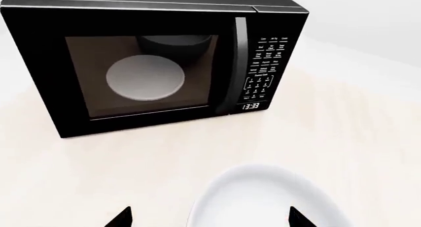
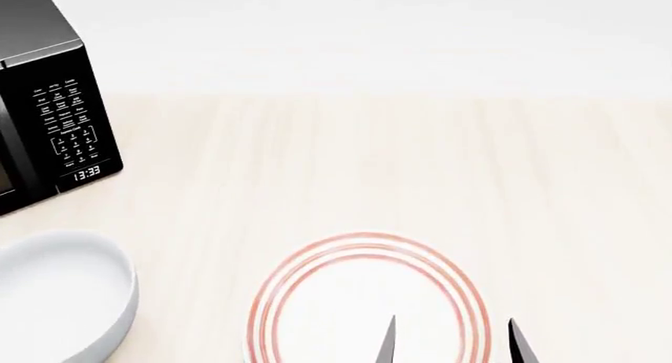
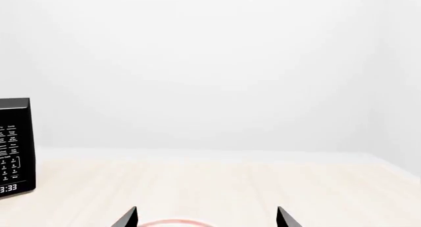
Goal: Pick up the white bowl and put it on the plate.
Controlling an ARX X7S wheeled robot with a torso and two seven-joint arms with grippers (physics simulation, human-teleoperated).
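Observation:
The white bowl [image 2: 53,296] sits upright on the pale wooden table at the left of the head view, in front of the microwave. In the left wrist view the bowl [image 1: 263,200] lies between and just beyond my left gripper [image 1: 212,218], whose jaws stand wide open and empty. The plate [image 2: 357,296], white with thin red rings, lies at the near middle of the table. My right gripper [image 2: 454,341] is open and empty above the plate's near right part. The right wrist view shows only a sliver of the plate's rim [image 3: 172,222] between the open fingertips [image 3: 128,218].
A black microwave [image 1: 151,59] stands at the far left, door shut, a pale disc and a dark object inside; it also shows in the head view [image 2: 47,103] and right wrist view [image 3: 13,148]. The wooden table [image 2: 420,166] runs back to a white wall.

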